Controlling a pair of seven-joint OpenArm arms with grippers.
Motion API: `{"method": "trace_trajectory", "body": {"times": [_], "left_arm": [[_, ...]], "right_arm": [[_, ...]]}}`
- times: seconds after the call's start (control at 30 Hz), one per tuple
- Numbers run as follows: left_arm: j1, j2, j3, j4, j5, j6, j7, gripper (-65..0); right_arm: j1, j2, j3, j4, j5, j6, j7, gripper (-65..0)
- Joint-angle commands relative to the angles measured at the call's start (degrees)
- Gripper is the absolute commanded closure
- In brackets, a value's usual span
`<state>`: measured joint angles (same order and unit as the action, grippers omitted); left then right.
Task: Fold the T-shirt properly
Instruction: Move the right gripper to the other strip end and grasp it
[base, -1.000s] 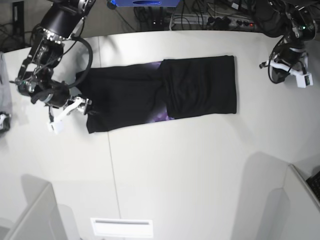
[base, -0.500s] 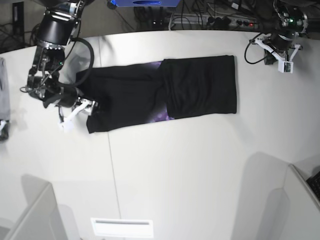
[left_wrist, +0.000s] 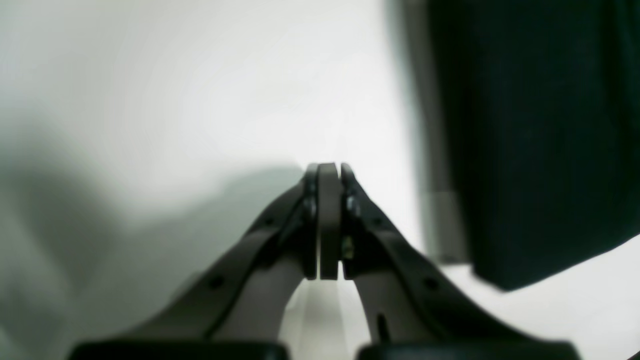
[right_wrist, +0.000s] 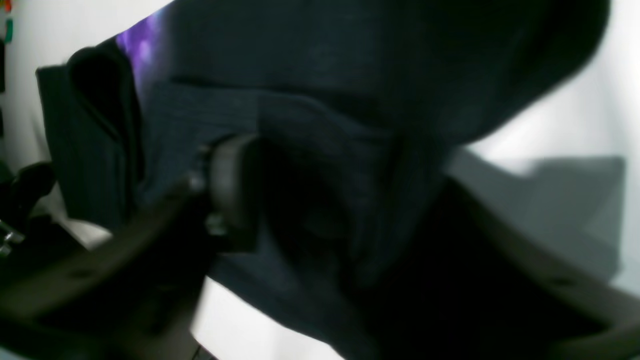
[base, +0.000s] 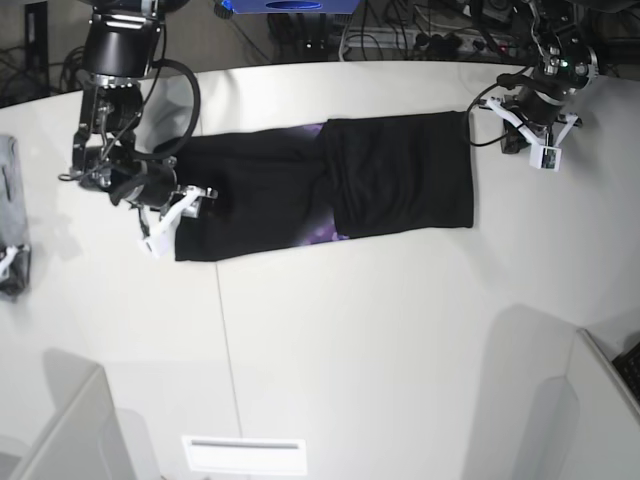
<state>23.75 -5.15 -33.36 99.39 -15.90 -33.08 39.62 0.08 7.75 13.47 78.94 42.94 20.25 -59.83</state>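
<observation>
On the left of the base view my right pincer (base: 190, 205) is down at the end of the T-shirt (base: 300, 195), and in the right wrist view its fingers (right_wrist: 235, 185) stand either side of a raised bunch of black cloth, with a sliver of the purple print showing behind; the jaws look to be around the fabric, but I cannot tell whether they have it firmly pinched or are only straddling it. The T-shirt itself lies as a long dark band across the white bench (base: 350, 350), its far end already doubled over into a thicker panel near the middle. Over on the right of the base view my left pincer (base: 530, 140) sits just beside that doubled end, jaws pressed fully together on nothing, the cloth's edge off to one side in the left wrist view. My worry is the grip on the left: if I have caught only the top layer, lifting would peel the layers apart and spoil the fold. If I pull too early or too low, the band could drag along the bench and skew. With my left pincer closed and idle, nothing pins the doubled end, so it may slide or unfold.
</observation>
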Motion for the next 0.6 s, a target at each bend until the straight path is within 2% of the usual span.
{"method": "trace_trajectory", "body": {"times": [0.0, 0.1, 0.13, 0.3, 0.43, 0.57], "left_arm": [[-0.8, -0.6, 0.4, 0.0, -0.6, -0.3, -1.2, 0.0], [-3.2, -0.6, 0.6, -2.4, -0.6, -0.3, -1.1, 0.0], [-3.8, -0.6, 0.6, -3.2, -0.6, -0.3, -1.1, 0.0], [-5.3, -0.6, 0.8, -4.1, -0.5, -0.3, -1.1, 0.0], [-5.3, -1.1, 6.2, -3.9, -0.5, 0.2, -1.1, 0.0], [-5.2, -1.0, 10.4, -3.6, -0.5, 6.0, -1.2, 0.0]], "right_arm": [[0.1, 0.9, -0.2, 0.1, -1.5, -0.4, -1.3, -21.3], [0.3, 1.3, -0.3, -0.4, -1.5, -0.4, 0.2, -3.6], [0.6, 1.3, -0.3, -0.9, -1.5, -0.8, 0.5, 0.0], [2.3, 1.4, -0.3, -2.4, -1.7, -1.0, 1.2, 0.0], [2.5, 0.8, -0.3, 0.8, -4.9, -1.0, 0.9, 0.0], [2.0, -1.6, -0.4, 6.0, -9.0, -1.0, 0.6, 0.0]]}}
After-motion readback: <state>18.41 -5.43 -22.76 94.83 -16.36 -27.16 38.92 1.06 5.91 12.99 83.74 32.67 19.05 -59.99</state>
